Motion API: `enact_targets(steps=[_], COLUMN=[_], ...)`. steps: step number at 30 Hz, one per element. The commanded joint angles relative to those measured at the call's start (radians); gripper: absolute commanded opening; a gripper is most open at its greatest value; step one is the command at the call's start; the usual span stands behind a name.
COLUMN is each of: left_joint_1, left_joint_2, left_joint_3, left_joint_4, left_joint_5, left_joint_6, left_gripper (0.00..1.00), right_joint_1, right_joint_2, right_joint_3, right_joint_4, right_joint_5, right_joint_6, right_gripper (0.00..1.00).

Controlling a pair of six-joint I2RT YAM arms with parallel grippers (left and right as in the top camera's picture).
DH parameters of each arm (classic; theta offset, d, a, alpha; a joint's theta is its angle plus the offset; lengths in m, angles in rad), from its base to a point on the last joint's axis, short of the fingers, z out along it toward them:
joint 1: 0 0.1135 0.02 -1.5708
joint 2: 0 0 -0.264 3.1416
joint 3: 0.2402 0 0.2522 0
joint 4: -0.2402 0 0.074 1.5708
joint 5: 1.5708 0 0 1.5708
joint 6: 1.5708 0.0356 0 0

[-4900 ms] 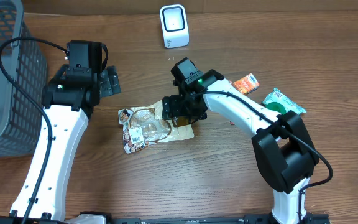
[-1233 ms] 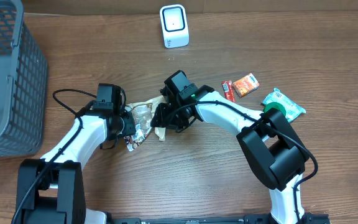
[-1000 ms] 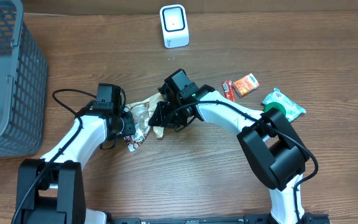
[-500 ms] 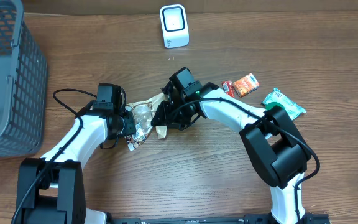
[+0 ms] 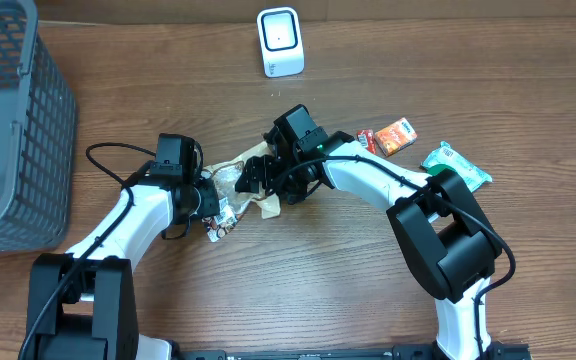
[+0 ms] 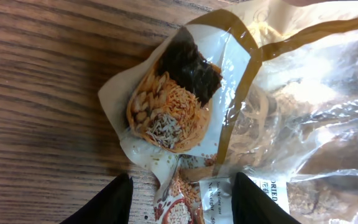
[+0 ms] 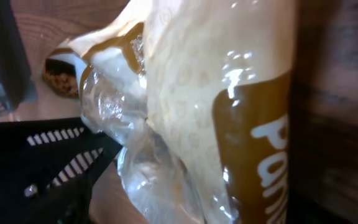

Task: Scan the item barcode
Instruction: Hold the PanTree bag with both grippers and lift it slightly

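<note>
Snack packet (image 5: 230, 181) mid-tabletop (image 5: 318, 290), between both arms. Left gripper (image 5: 210, 200): jaws part open at packet's left end. Right gripper (image 5: 258, 179): jaws spread, released, at its right end.

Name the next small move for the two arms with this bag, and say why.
Probably close the right gripper on the snack bag. Its jaws stand open beside the bag, while the left gripper stands part open over the bag's lower edge. With its jaws closed on the bag, the right arm could carry the bag toward the white scanner at the table's far side.
</note>
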Motion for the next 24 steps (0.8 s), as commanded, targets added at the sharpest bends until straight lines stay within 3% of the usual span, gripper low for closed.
enact_targets(steps=[1,13,17,20,24], left_joint_1=[-0.009,-0.009,-0.009,-0.009,-0.009], left_joint_2=[0.039,0.039,0.039,0.039,0.039], left_joint_3=[-0.018,-0.018,-0.018,-0.018,-0.018], left_joint_4=[-0.011,-0.008,-0.008,-0.01,-0.011], left_joint_5=[-0.009,-0.009,-0.009,-0.009,-0.01], left_joint_6=[0.023,0.023,0.023,0.024,0.024], left_gripper=[0.44,0.44,0.44,0.44,0.45], right_joint_1=[-0.001,0.001,0.006,0.005,-0.003], right_joint_2=[0.003,0.076,0.087,0.087,0.087], right_joint_3=[-0.003,-0.003,-0.003,-0.003,-0.003], right_joint_4=[0.013,0.125,0.118,0.108,0.096], right_joint_5=[0.041,-0.065,-0.076,-0.075,-0.072], right_joint_6=[0.014,0.07,0.069,0.064,0.058], right_gripper=[0.88,0.83,0.65,0.39,0.23])
